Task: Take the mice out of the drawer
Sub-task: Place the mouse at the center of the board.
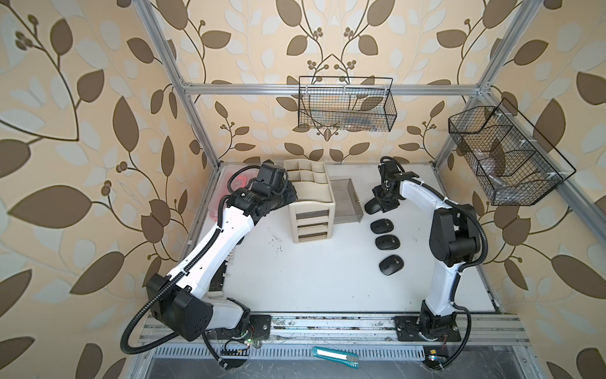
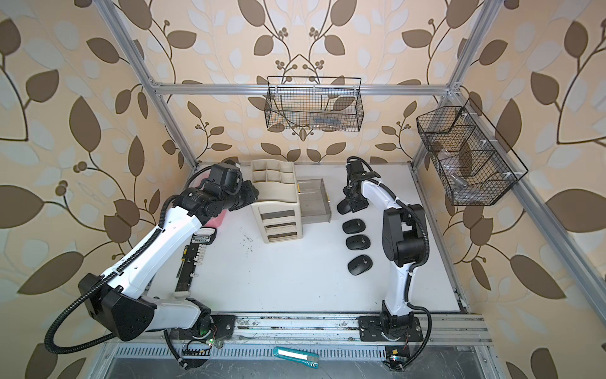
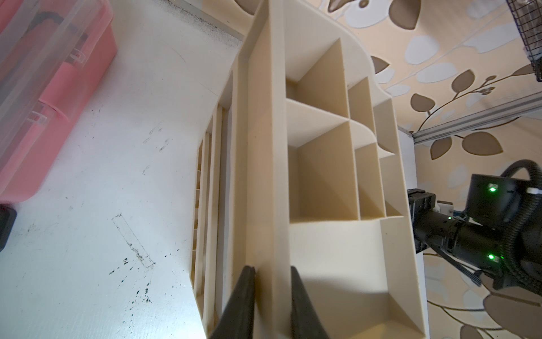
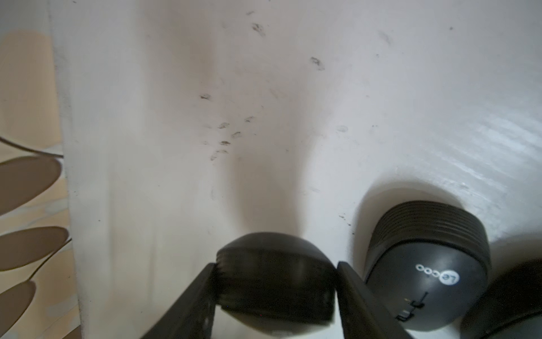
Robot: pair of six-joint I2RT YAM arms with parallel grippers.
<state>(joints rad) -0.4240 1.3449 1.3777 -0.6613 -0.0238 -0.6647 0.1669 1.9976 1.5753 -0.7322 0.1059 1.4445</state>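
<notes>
Left pincer (image 3: 271, 273): pressed onto the side wall of the beige organiser (image 3: 264, 146), one finger on each face of the wall. I read it as a brace, so the unit does not slide while the drawer is worked.
Right pincer (image 4: 276, 265): pinching a black mouse (image 4: 272, 252) across its flanks, low over the white table (image 4: 264, 117). Whether the mouse already rests on the table I cannot tell.
Drawer (image 1: 346, 200): clear, pulled out of the organiser towards the right pincer, so it sits between the two pincers. It looks empty in both top views.
Mice already out: a row of three mice (image 1: 387, 242) runs from the right pincer back towards its arm's base, near each other but apart. The nearest one (image 4: 425, 278) lies just beside one finger.
Why held there: the gripped mouse sits at the head of that row, so it seems meant to be set down next to the others.
Risk: spreading fingers could nudge the nearest one.
Hidden: the organiser's other drawers are shut, so their contents are unknown.
</notes>
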